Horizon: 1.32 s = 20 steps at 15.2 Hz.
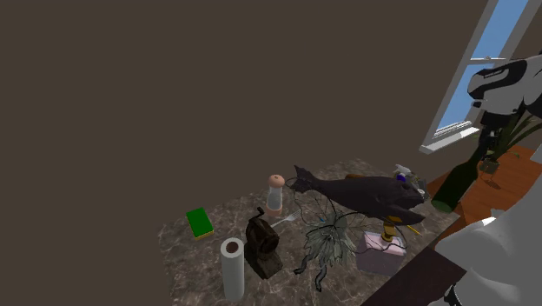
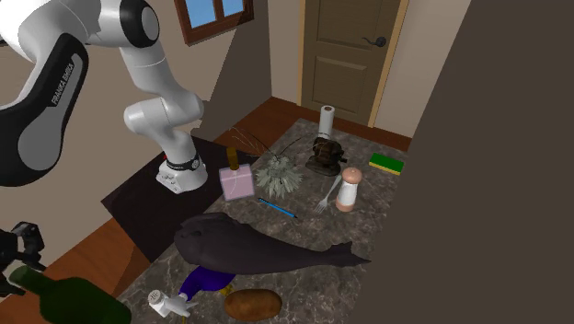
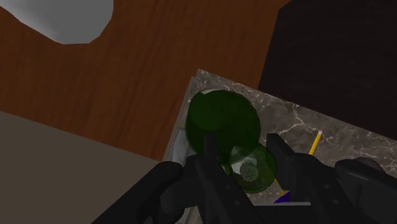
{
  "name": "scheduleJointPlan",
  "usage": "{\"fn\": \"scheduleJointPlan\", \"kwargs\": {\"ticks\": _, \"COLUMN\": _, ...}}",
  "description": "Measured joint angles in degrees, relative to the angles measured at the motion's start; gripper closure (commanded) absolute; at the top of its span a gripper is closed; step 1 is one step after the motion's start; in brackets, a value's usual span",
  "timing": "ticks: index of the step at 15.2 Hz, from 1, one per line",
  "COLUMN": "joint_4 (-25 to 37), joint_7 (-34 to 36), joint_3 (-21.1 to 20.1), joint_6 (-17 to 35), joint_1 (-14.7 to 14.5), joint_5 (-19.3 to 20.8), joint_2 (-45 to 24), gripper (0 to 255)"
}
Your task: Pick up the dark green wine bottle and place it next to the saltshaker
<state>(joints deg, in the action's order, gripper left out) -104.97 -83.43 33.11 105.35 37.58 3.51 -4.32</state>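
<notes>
Black fingers (image 3: 208, 145) of the gripper (image 3: 245, 151) clasp the dark green wine bottle (image 3: 222, 114) by its neck over the marble table (image 3: 299, 121) corner, well apart from the saltshaker (image 1: 276, 193).

text: "FRANKA EMIKA" | on: white arm link (image 2: 64, 78) | view: second exterior

A plain dull-brown wall (image 1: 217, 78) is rising behind the dark marble table (image 1: 187, 261). Blue sky is showing through a white-framed window (image 1: 486, 69), though the room is sitting rather dim. Reddish wood floor (image 1: 508, 187) is running around the table. At the far end a panelled brown door (image 2: 354, 51) is standing closed, a paler wall (image 2: 419, 55) flanking it.
</notes>
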Motion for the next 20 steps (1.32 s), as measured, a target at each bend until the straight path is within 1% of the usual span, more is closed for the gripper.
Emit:
{"fn": "scheduleJointPlan", "kwargs": {"ticks": 3, "joint_4": -1.1, "joint_7": -0.1, "joint_3": 0.1, "joint_6": 1.4, "joint_1": 0.1, "joint_5": -0.2, "joint_2": -0.3, "gripper": 255}}
{"fn": "scheduleJointPlan", "kwargs": {"ticks": 8, "joint_4": -1.3, "joint_7": -0.1, "joint_3": 0.0, "joint_6": 1.6, "joint_1": 0.1, "joint_5": -0.2, "joint_2": -0.4, "gripper": 255}}
{"fn": "scheduleJointPlan", "kwargs": {"ticks": 9, "joint_4": -1.3, "joint_7": -0.1, "joint_3": 0.0, "joint_6": 1.6, "joint_1": 0.1, "joint_5": -0.2, "joint_2": -0.4, "gripper": 0}}
{"fn": "scheduleJointPlan", "kwargs": {"ticks": 15, "joint_4": -1.2, "joint_7": -0.1, "joint_3": 0.0, "joint_6": 1.6, "joint_1": 0.1, "joint_5": -0.2, "joint_2": -0.4, "gripper": 0}}
{"fn": "scheduleJointPlan", "kwargs": {"ticks": 16, "joint_4": -0.6, "joint_7": 0.1, "joint_3": 0.0, "joint_6": 0.8, "joint_1": 0.0, "joint_5": -0.1, "joint_2": -0.1, "gripper": 0}}
{"fn": "scheduleJointPlan", "kwargs": {"ticks": 19, "joint_4": 4.7, "joint_7": -0.2, "joint_3": -0.1, "joint_6": -4.1, "joint_1": -0.1, "joint_5": -0.4, "joint_2": -0.5, "gripper": 0}}
{"fn": "scheduleJointPlan", "kwargs": {"ticks": 20, "joint_4": 5.2, "joint_7": -0.1, "joint_3": -0.1, "joint_6": -4.8, "joint_1": -0.1, "joint_5": -0.2, "joint_2": -0.2, "gripper": 0}}
